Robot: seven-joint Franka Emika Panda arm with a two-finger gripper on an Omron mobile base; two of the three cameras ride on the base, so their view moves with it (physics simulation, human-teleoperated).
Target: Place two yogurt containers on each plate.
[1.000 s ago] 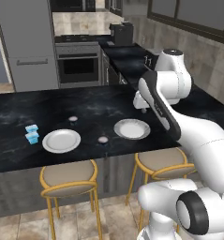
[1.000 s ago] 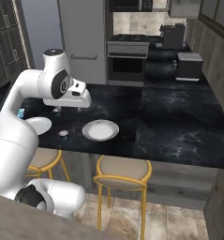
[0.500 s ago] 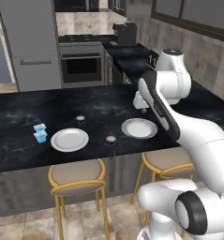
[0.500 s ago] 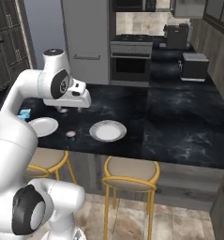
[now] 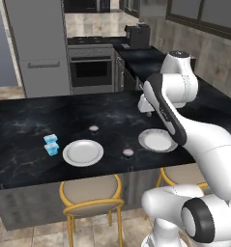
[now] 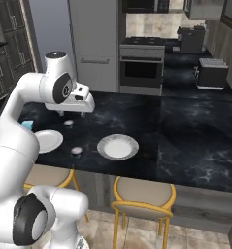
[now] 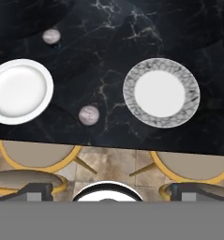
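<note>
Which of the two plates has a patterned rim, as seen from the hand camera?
The right plate, whose rim shows grey veining; the left plate is plain white.

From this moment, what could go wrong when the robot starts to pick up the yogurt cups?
1. The round yogurt cup stands near the counter's front edge, between the two plates; a clumsy approach might push it off, down toward the stools.
2. The two light blue cups stand very close together, maybe touching, so the fingers closing on one may knock the other.
3. The gripper is high above the counter and all cups are tiny, so a small aiming error may miss.
</note>
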